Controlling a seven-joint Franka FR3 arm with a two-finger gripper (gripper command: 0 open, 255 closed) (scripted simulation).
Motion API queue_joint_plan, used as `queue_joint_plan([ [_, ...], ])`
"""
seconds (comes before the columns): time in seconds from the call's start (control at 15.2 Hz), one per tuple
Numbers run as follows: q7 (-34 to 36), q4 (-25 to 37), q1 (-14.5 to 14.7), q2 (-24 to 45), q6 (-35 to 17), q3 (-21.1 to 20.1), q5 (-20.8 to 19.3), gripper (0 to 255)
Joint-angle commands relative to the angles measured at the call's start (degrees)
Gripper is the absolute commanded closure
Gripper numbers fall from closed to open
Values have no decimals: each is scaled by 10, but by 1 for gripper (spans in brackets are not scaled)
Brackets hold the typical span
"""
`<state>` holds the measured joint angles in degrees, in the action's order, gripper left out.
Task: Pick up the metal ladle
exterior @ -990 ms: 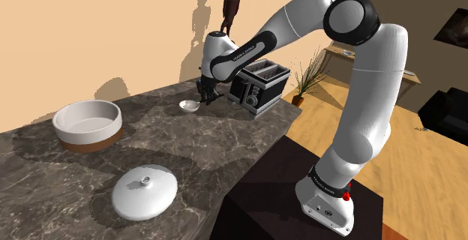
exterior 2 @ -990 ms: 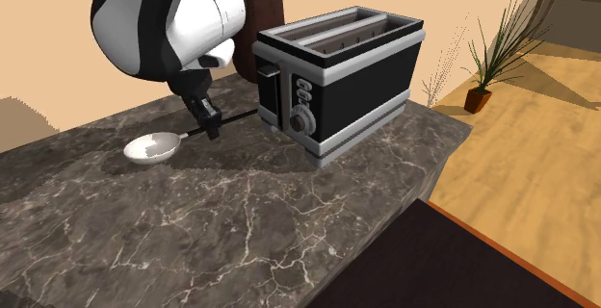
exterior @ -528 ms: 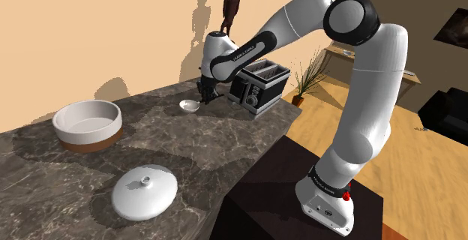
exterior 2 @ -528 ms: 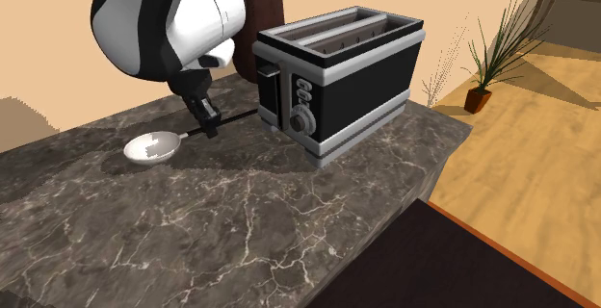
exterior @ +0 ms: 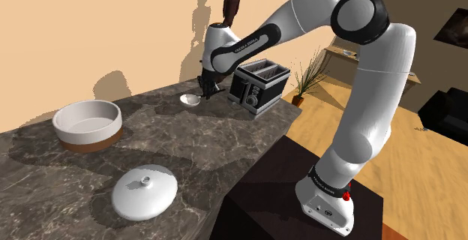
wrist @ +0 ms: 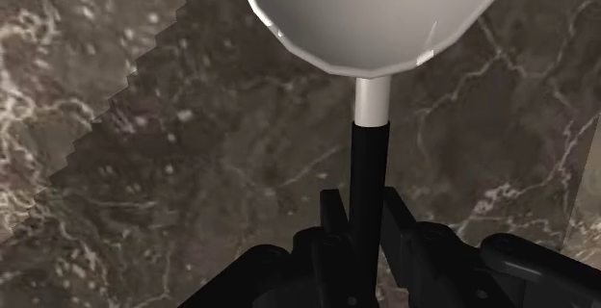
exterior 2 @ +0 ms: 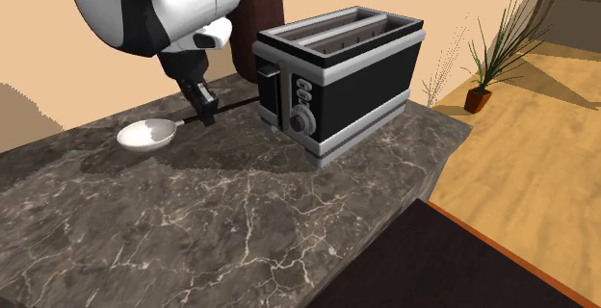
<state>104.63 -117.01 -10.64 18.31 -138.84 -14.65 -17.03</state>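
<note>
In the shoulder view, the ladle (exterior: 190, 100) is at the far side of the table (exterior: 187, 137), just beside the black and silver toaster (exterior: 259, 87). The ladle has a small round pale bowl and a thin black handle. The gripper (exterior: 206, 88) is at the handle, and the white arm comes down to it from above. The table is dark brown stone with thin white lines. Nearer on it sit a round white pot (exterior: 88, 122) with a brown base and, well apart from it, a white lid (exterior: 145, 192) with a knob. The dark stand (exterior: 285, 193) is at the table's edge. A tan wall (exterior: 90, 28) is behind the table, with a dark brown figure (exterior: 232, 6) in front of it. The floor (exterior: 420, 178) is wood.

In the second exterior view, the ladle's bowl (exterior 2: 146, 136) looks white and shiny inside. It seems to be a little above the table, and its shadow lies on the stone below it. The black handle runs from the bowl toward the toaster. The fingers (exterior 2: 204, 114) are closed on the handle. A green plant (exterior 2: 489, 65) in a brown pot stands on the floor, far off.

In the wrist view, the two black fingers (wrist: 400, 224) squeeze the black handle between them. The handle turns silver just below the pale grey bowl. The dark stone is underneath.
</note>
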Motion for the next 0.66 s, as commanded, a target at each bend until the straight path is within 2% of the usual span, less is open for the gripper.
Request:
queue_joint_plan([
  [0.0,-5,2,-2,-10,12,-3,6,255],
  [0.59,-24,16,-7,-44,57,-11,28,255],
])
